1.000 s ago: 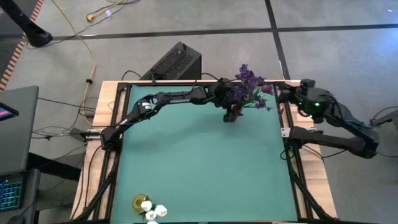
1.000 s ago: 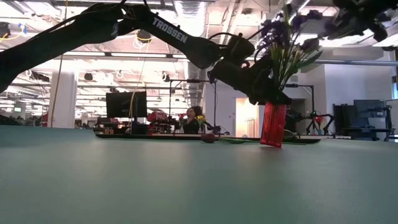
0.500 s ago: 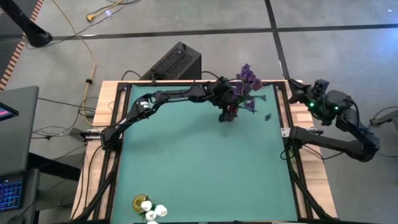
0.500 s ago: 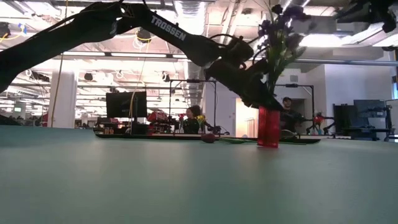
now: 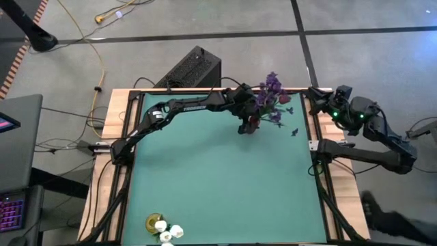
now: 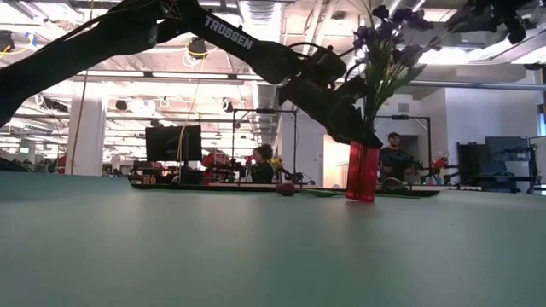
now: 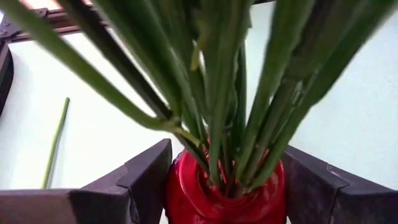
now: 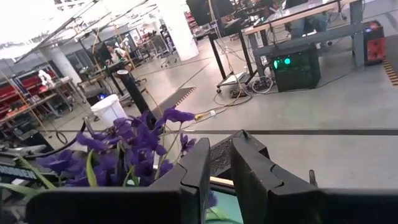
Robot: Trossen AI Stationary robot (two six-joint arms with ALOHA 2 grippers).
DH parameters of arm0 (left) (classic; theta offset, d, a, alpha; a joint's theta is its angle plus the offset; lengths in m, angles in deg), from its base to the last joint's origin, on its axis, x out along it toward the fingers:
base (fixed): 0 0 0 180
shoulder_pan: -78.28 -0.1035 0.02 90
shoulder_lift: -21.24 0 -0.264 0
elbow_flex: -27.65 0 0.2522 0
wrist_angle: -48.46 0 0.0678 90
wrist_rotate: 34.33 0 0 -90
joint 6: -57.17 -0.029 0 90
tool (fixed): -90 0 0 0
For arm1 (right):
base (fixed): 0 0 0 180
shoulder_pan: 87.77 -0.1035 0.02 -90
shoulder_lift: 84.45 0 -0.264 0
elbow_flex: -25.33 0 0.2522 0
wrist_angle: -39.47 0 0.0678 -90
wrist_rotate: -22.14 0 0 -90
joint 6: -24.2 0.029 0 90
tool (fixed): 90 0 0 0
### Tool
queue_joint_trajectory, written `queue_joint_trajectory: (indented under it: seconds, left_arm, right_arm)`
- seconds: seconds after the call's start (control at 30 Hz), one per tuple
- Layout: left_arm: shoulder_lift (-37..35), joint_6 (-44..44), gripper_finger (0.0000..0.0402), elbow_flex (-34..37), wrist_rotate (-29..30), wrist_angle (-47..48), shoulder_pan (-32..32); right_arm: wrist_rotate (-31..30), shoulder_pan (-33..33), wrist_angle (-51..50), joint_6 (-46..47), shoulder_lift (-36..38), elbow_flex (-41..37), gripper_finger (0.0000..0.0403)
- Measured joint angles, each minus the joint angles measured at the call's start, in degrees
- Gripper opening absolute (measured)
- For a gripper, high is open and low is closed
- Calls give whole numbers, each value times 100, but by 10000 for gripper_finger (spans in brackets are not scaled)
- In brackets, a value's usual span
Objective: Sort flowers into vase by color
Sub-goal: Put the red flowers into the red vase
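Item: glossy red cylindrical vase, stood upright on the green-topped table near its far edge, right of centre. It is filled with a bunch of bushy purple sprigs on green stems.

Left gripper: reached across the far side of the table; its jaws are closed against the two sides of the red vase.

Right gripper: held in the air at the table's far right corner, apart from the vase; jaws nearly pressed together, nothing pinched.

Small dark purple blossom: part of the bunch, reaching out over the table right of the vase.

Loose green stem: lying flat on the table beside the vase.

White tulip heads: placed at the near left corner, beside a round yellow-gold object.
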Motion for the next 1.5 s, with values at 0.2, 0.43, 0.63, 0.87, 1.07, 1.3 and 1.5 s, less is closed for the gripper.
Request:
queue_joint_trajectory:
  seconds: [0.2,0.43,0.63,0.87,1.07,1.3,1.5]
  left_arm:
    - [0,12,256,0,-42,69,-71]
    - [0,-12,315,0,15,148,-71]
    - [-63,-87,332,0,167,426,-73]
    - [-375,-405,332,-11,341,948,-71]
    - [-496,-623,332,-7,746,1483,-65]
    - [-575,-772,332,-4,1057,1991,-82]
    - [-743,-727,332,-2,1116,2152,-137]
  right_arm:
    - [-2,0,-4,0,-14,0,91]
    - [-2,9,-20,-48,-25,0,91]
    - [-2,9,-33,-51,-25,-1,91]
    - [-3,11,-31,-85,-25,-1,91]
    - [-2,16,-31,-84,-25,-2,91]
    - [14,9,-31,-81,-27,0,91]
    - [148,10,-33,-19,-29,-2,91]
